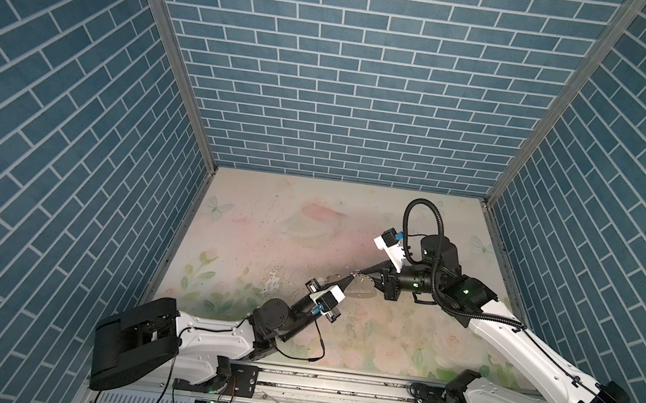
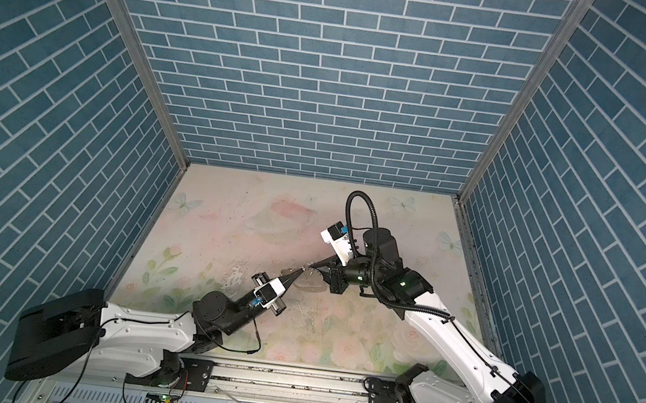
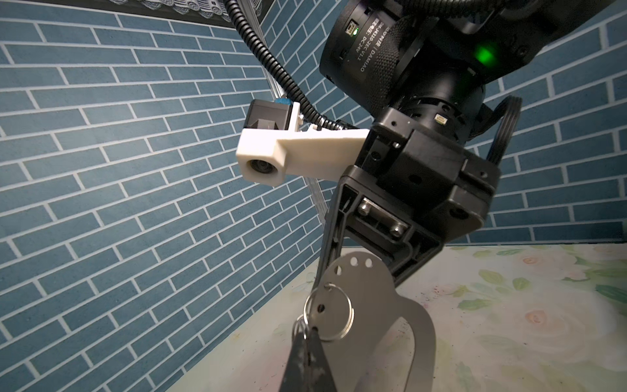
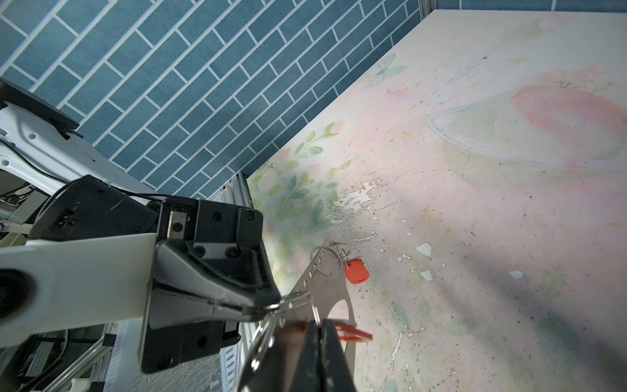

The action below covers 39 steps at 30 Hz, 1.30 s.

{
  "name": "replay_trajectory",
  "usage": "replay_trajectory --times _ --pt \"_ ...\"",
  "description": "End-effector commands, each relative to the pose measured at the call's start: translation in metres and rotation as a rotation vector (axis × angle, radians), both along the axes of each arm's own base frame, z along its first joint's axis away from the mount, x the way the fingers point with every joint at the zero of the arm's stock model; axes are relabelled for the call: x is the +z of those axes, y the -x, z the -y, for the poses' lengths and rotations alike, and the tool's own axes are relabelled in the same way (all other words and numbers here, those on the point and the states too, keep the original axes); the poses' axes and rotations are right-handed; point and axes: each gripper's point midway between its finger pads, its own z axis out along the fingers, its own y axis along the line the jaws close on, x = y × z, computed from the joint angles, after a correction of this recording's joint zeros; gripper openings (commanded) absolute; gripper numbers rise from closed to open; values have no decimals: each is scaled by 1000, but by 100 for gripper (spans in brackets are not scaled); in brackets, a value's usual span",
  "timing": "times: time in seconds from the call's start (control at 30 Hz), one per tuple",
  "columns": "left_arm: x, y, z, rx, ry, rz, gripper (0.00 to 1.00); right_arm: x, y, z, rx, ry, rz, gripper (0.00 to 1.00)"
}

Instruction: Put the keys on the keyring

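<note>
The right tool point(image 4: 319, 327) clamps the keyring point(image 3: 366, 295) off the bench point(image 4: 475, 237) to steady it. The left tool point(image 3: 309, 336), pinched on a small ring point(image 4: 293, 300), likely threads its edge.

Matt grey metal keyring point(image 3: 371, 288), smooth orange plastic tag point(image 4: 355, 271)

I watch through two top views set side by side, high over the front rail point(image 1: 311, 382), looking down and toward the back wall point(image 1: 347, 88). Both see the whole table point(image 1: 289, 223) from far off. My left wrist camera sits just behind the left gripper point(image 3: 307, 334), looking out past its fingertips, very close. My right wrist camera sits likewise behind the right gripper point(image 4: 319, 327). Both wrist views share the keyring point(image 3: 369, 295) just beyond the fingertips, and each faces the opposite gripper.
</note>
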Motion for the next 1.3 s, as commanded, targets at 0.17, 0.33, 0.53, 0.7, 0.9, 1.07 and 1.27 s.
replay_trajectory --times 0.17,0.33,0.53,0.7,0.9,1.07,1.27 --pt "21 7 0 -156 60 -20 0 -6 -11 0 -41 10 -29 0" --pt "21 -8 -4 -160 78 -85 0 -3 -12 2 -56 5 -14 21" --pt "24 -22 -3 -221 55 -203 0 3 -16 11 -110 15 32 29" --pt "33 -27 -5 -301 19 -283 0 14 -23 19 -174 10 87 30" --pt "45 -26 -1 -448 -47 -358 0 28 -31 25 -237 4 134 30" --pt "58 -31 4 -592 -68 -428 0 36 -43 28 -296 7 166 28" --pt "68 -36 8 -702 -69 -475 0 53 -48 30 -322 -16 218 27"
